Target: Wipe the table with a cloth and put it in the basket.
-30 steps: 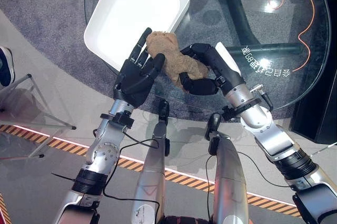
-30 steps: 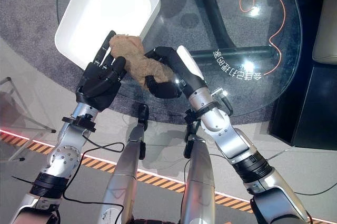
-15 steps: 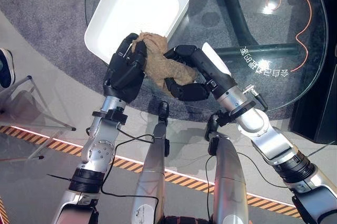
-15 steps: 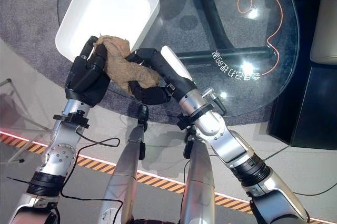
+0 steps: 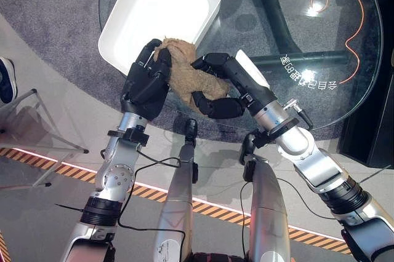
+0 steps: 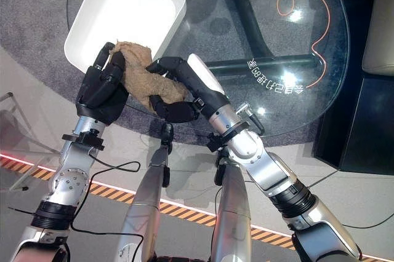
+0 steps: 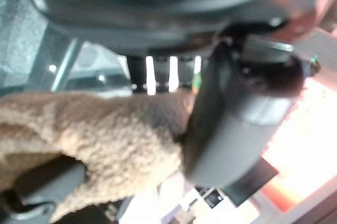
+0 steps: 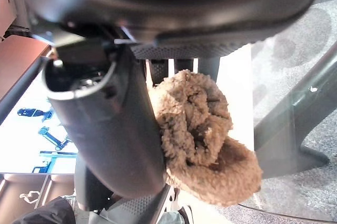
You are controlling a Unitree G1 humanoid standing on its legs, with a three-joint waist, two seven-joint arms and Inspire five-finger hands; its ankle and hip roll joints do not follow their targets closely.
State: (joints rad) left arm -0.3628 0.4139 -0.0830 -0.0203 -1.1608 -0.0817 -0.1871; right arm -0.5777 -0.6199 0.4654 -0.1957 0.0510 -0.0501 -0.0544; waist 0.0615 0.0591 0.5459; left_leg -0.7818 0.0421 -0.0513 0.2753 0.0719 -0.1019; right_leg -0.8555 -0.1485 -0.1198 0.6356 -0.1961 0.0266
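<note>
A brown fuzzy cloth (image 5: pixel 184 68) is bunched up above the near left edge of the round glass table (image 5: pixel 295 22). It is held in the air above the near corner of the white basket (image 5: pixel 161 10). My left hand (image 5: pixel 143 87) has its fingers curled over the cloth's left upper end. My right hand (image 5: pixel 225 87) grips the cloth's lower right part, with fingers and thumb wrapped round it. In the left wrist view the cloth (image 7: pixel 89 140) sits pressed beside the thumb (image 7: pixel 231 119). The right wrist view shows the cloth (image 8: pixel 202 134) wadded against that hand's thumb (image 8: pixel 110 129).
An orange cord (image 5: pixel 354 10) curls at the table's far right, and dark table legs show through the glass. At the left edge are a person's shoe (image 5: pixel 5 77) and a thin metal stand (image 5: pixel 37 120). Striped tape crosses the floor near me.
The left hand's fingers, straight one second ago, have curled round the cloth. Both hands carried the cloth left toward the basket's corner, then held still.
</note>
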